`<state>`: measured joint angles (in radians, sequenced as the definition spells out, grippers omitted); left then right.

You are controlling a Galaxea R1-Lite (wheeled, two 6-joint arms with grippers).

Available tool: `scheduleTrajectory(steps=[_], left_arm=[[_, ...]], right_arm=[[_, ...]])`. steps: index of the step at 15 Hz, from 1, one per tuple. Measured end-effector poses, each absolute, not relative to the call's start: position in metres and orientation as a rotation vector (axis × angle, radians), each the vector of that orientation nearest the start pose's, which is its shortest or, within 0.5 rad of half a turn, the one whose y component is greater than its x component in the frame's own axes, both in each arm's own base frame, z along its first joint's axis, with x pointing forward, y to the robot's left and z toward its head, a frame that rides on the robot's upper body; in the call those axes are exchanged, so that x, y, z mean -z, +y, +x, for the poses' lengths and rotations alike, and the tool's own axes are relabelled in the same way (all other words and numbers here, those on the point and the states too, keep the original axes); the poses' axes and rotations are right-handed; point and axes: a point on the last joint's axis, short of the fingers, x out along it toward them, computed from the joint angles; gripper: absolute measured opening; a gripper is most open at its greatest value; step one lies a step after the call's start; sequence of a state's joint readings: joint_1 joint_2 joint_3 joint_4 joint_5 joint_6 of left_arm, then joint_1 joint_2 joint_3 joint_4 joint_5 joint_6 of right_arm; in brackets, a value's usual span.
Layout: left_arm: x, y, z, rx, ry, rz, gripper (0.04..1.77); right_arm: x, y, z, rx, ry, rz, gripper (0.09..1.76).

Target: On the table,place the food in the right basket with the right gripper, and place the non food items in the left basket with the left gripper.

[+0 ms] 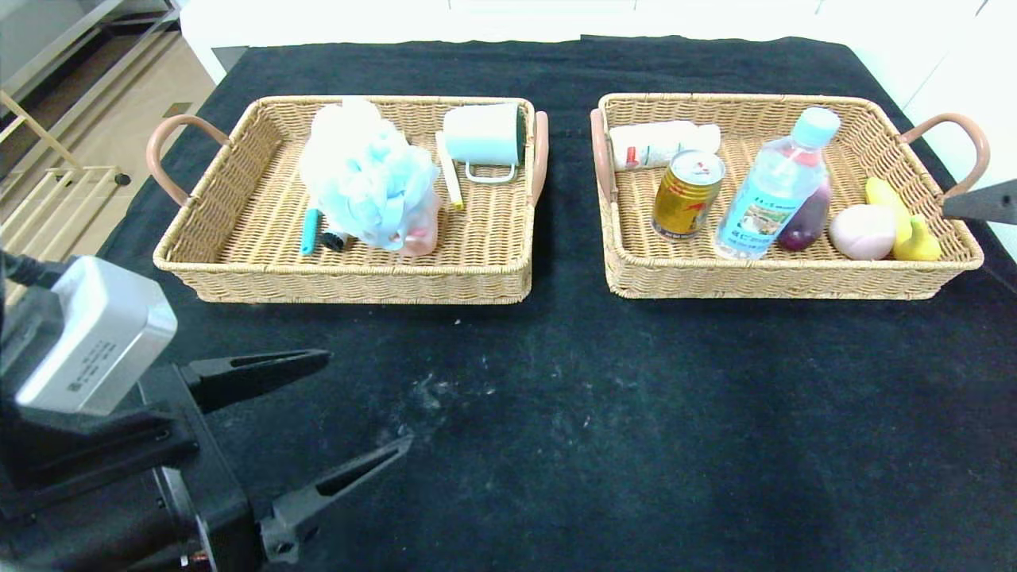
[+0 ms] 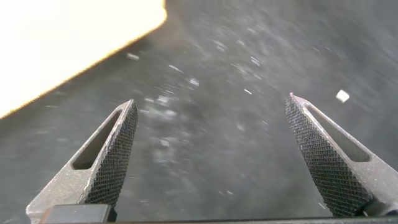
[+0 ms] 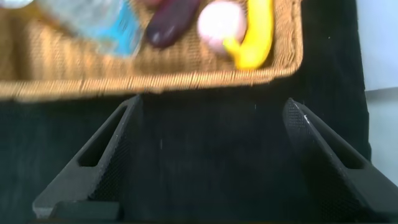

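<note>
The right basket (image 1: pixel 794 278) holds the food: a gold can (image 1: pixel 687 195), a clear bottle (image 1: pixel 775 187), a purple eggplant (image 1: pixel 806 222), a peach (image 1: pixel 862 232) and a banana (image 1: pixel 906 222). In the left basket (image 1: pixel 349 282) lie the pale blue bath pouf (image 1: pixel 369 179) and the scoop's blue handle (image 1: pixel 309 230). My right gripper (image 3: pixel 212 102) hangs open and empty over the black cloth beside the right basket (image 3: pixel 155 78); one finger (image 1: pixel 981 202) shows at the right edge. My left gripper (image 1: pixel 367 400) (image 2: pixel 211 99) is open and empty over the table (image 1: pixel 556 397) at the near left.
A mint cup (image 1: pixel 485 135) and a pale yellow stick (image 1: pixel 449 181) lie in the left basket, with something pink (image 1: pixel 421 230) under the pouf. A white tube (image 1: pixel 663 143) lies at the back of the right basket. Black cloth separates the baskets.
</note>
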<state>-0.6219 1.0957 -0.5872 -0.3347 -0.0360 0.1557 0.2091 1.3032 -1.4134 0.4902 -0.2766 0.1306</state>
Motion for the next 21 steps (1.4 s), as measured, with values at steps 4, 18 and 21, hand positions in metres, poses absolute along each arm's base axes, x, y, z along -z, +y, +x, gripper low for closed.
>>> scheduleTrajectory(steps=[4, 18, 21], left_arm=[[-0.235, -0.077, 0.111, 0.538, 0.089, 0.196, 1.72], [-0.254, 0.002, -0.035, 0.182, 0.062, 0.179, 1.72], [-0.248, 0.001, -0.062, 0.147, 0.017, 0.179, 1.72]], right_arm=[[-0.331, 0.024, 0.118, -0.014, 0.345, -0.048, 1.67], [-0.253, -0.015, -0.037, -0.172, 0.32, -0.078, 1.7], [-0.238, -0.017, -0.056, -0.129, 0.326, -0.07, 1.7]])
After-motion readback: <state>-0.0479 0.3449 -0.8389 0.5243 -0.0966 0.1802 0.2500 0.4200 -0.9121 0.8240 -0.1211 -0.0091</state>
